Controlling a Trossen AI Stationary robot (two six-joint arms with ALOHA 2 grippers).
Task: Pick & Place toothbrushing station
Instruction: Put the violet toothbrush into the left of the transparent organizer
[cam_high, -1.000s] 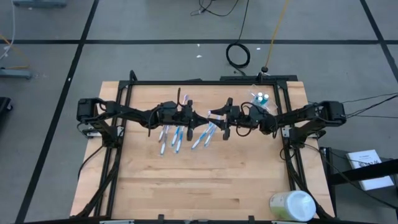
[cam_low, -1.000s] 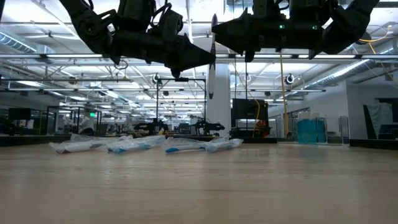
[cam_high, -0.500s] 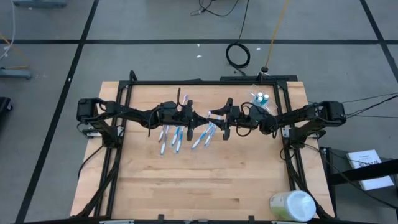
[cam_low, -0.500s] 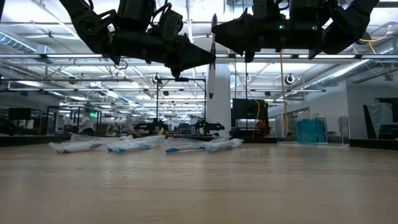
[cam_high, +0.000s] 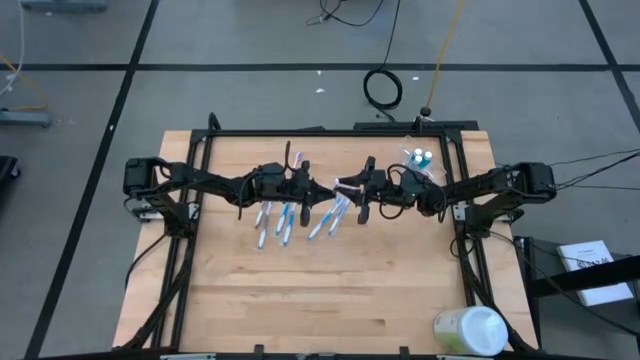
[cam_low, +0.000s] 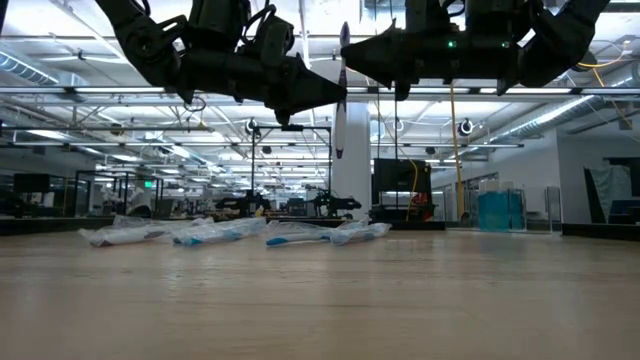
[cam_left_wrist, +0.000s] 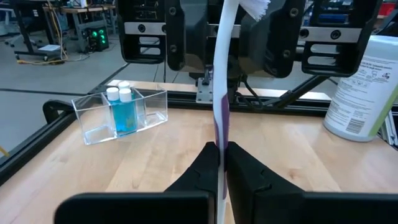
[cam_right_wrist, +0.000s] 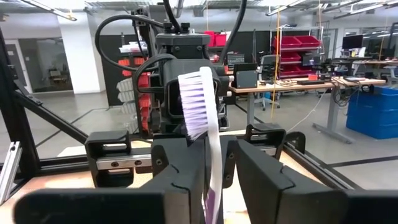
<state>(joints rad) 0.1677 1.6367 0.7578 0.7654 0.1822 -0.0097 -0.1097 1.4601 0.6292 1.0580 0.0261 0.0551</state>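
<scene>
narrowing right claw (cam_right_wrist: 214, 171) around toothbrush (cam_right_wrist: 208, 124)

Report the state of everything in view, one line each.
held toothbrush: upright, bristles up, off the table
left gripper: shut on the held toothbrush
right gripper: at the brush, below its bristles
loose toothbrushes: lying flat
clear cup: upright, holding tubes
round container: upright

— What sort of place is this?
— A big open robotics lab or workshop. Behind the wooden table (cam_high: 300, 300) the low view shows a long hall with ceiling trusses (cam_low: 120, 110) and strip lights.
— Anything else?
— Beyond the table stand red parts bins (cam_right_wrist: 298, 46), workbenches with monitors (cam_right_wrist: 305, 81), and cables (cam_high: 382, 88) lie on the grey floor beside it
</scene>
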